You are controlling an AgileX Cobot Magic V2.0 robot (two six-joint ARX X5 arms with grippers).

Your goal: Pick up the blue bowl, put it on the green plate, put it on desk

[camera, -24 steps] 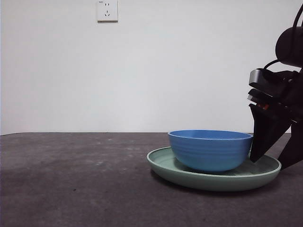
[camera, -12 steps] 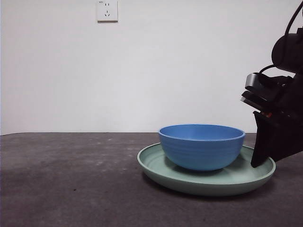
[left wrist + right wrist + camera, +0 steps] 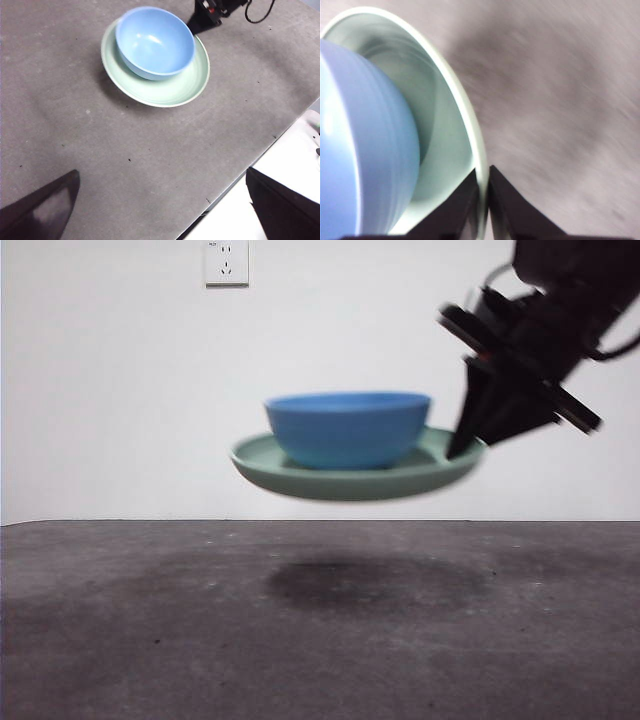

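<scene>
Jaws of the right gripper [image 3: 484, 197] were pinched on the rim of the green plate [image 3: 470, 125], one inside and one outside the rim. At mid-frame of the front view, the plate [image 3: 300, 472] hung clear above the desk [image 3: 150, 640], the blue bowl [image 3: 347, 428] sitting in it, and a dark shadow [image 3: 375, 583] lay below. Both dishes were motion-blurred, edges soft. Right gripper [image 3: 470, 445] entered from the upper right, its arm cut off by the frame. Left gripper [image 3: 162, 210] jaws were spread wide over bare desk at the lower corners, only partly in frame. Bowl [image 3: 365, 145] was cropped at the left edge.
</scene>
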